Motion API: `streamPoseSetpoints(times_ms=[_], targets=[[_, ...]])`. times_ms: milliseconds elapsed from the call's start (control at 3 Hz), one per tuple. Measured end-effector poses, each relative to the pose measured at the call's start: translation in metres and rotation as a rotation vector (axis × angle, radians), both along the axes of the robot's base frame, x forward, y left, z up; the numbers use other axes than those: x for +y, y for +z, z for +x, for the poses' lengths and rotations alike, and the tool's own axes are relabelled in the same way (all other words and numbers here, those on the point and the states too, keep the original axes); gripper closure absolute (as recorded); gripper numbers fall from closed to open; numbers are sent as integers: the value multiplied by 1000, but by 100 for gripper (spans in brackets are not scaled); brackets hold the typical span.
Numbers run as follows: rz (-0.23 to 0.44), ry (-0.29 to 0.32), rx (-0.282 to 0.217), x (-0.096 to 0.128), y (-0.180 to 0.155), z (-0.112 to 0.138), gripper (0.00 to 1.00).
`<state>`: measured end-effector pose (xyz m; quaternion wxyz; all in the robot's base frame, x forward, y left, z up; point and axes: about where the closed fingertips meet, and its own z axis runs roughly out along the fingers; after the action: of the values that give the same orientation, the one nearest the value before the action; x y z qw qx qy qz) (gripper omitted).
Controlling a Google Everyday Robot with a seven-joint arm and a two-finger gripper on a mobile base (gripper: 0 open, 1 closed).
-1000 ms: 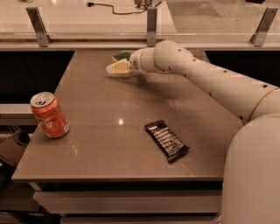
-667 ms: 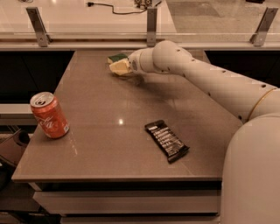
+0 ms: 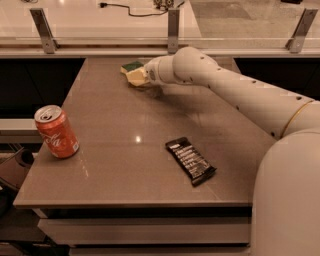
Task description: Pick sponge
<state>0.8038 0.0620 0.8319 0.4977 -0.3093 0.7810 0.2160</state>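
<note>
Camera view has the sponge (image 3: 133, 65) at the far end of the table (image 3: 115, 110), close to the back edge and a little left of the middle. Its dark green top faces up and a sliver of pale foam shows along its left side. My gripper (image 3: 137, 76) sits just beside it on the right side, low over the tabletop, with the sponge's right edge tucked behind the gripper's tip. The gripper's pale yellow and the sponge's foam run together there, so I cannot make out where one ends and the other begins. I also cannot tell whether the gripper is released, clenched or grasping the sponge, or whether the sponge rests on the table or is lifted off it. My arm (image 3: 240, 95) reaches in from the right across the back half of the table, and the wrist hides whatever lies just behind the gripper. My body (image 3: 290, 200) fills the lower right corner and is cut off by the frame. A red can (image 3: 56, 131) stands upright near the left edge, well apart from the sponge. A dark wrapped bar (image 3: 191, 160) lies flat and askew nearer the front. Behind the table runs a rail with metal posts (image 3: 173, 27), and a black cable (image 3: 131, 12) trails on the pale surface beyond.
</note>
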Motion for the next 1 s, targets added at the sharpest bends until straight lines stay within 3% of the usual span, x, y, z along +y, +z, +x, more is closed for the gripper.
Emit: streamPoseSetpoints(times_ms=[333, 667, 1000], targets=[[0, 3, 2, 2, -1, 0, 100], [12, 11, -11, -3, 11, 0, 100], [13, 18, -33, -23, 38, -1, 100]])
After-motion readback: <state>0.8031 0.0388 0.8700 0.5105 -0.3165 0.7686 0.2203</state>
